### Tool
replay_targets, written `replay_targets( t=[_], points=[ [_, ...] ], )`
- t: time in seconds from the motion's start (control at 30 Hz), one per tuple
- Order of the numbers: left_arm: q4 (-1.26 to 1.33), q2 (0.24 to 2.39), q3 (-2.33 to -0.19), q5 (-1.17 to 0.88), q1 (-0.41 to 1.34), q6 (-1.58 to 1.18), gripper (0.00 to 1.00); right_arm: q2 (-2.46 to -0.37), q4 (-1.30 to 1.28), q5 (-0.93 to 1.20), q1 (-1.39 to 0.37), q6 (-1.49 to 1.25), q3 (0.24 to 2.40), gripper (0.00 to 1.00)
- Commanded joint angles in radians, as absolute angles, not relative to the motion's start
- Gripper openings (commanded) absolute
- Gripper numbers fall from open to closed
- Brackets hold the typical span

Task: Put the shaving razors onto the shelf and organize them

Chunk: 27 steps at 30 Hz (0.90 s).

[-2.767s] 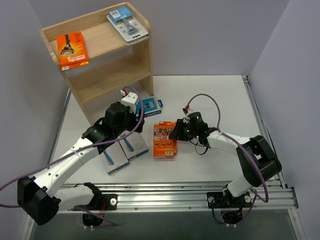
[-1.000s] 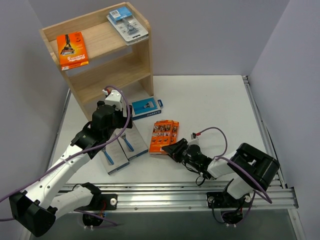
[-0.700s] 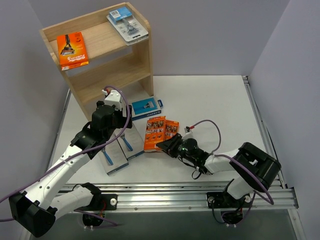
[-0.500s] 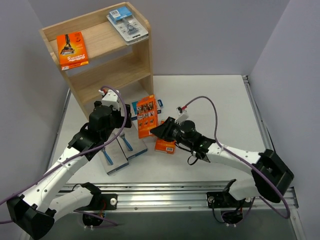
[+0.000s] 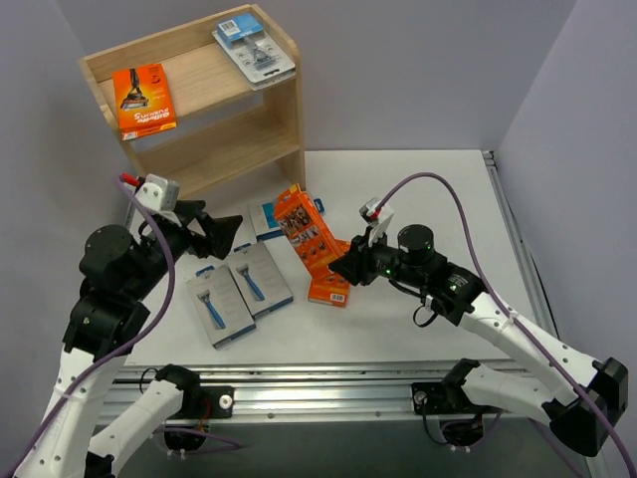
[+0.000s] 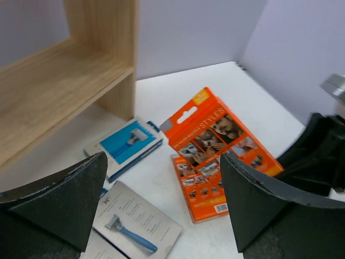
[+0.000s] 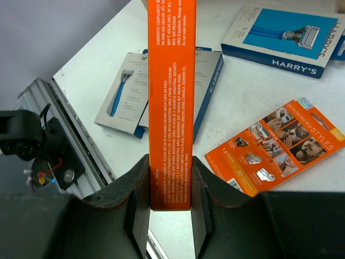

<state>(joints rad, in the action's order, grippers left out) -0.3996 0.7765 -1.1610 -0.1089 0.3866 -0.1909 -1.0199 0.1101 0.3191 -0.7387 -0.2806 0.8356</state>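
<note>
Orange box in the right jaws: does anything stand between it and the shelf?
Nothing visible does. The orange box hangs in the air; the blue box lies flat on the table, below the way to the shelf.

A white tabletop [image 5: 428, 189]; aluminium rails [image 5: 338, 382] run along its near and right edges; plain pale-violet walls [image 5: 418, 70] stand behind and beside it.
</note>
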Motion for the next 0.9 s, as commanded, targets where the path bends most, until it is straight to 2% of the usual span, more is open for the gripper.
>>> replay_targets(
  t=[0.0,0.23,0.37,0.57,0.8,0.87],
  points=[
    [-0.362,0.744,-1.157,-0.404,0.345,-0.195,0.94,-0.927,0.133,0.515,-0.687,-0.175,0.888,0.0],
    [-0.148,0.707,-0.939,-0.714,0.212,-0.385,0.94,-0.877,0.271,0.722,-0.644,-0.267,0.871,0.0],
    [-0.095,0.68,-0.897,-0.773,0.193,-0.367,0.94,-0.876,0.339,0.859,-0.638,-0.321,0.874,0.0],
    [-0.193,0.715,-1.03,-0.824,0.196,-0.27,0.95,-0.873,0.333,1.024,-0.634,-0.321,0.893,0.0],
    [-0.44,0.764,-1.239,-0.911,0.255,-0.075,0.95,-0.864,0.048,1.057,-0.614,-0.129,0.925,0.0],
    [-0.564,0.785,-1.288,-0.893,0.279,-0.003,0.95,-0.844,0.034,1.06,-0.6,-0.121,0.913,0.0]
  ],
)
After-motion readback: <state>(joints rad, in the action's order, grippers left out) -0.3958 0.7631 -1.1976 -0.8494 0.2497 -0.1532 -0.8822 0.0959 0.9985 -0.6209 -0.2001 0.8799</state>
